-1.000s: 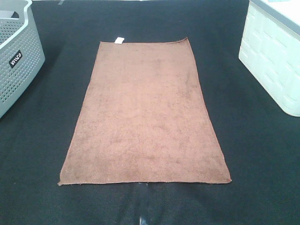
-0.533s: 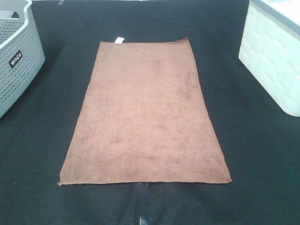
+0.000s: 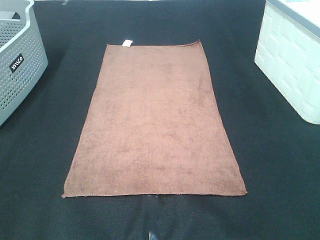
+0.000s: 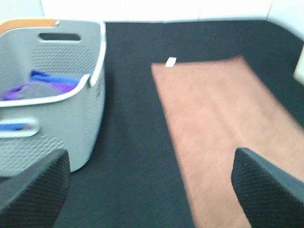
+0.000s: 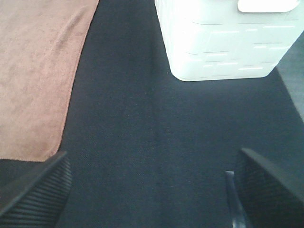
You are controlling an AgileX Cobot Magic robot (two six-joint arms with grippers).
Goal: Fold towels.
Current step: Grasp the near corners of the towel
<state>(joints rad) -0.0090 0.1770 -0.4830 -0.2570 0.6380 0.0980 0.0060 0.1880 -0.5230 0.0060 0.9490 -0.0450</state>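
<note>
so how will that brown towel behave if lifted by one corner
The towel lies flat with no stiff creases, so it will probably drape limply from a pinched corner. Its fuzzy pile on the dark textured mat suggests it would drag and bunch rather than slide.

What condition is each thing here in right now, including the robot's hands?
towel: spread flat, unfolded.
grey basket: upright, holding purple and blue cloth.
white bin: upright, contents hidden.
left hand: open, empty.
right hand: open, empty.
</note>
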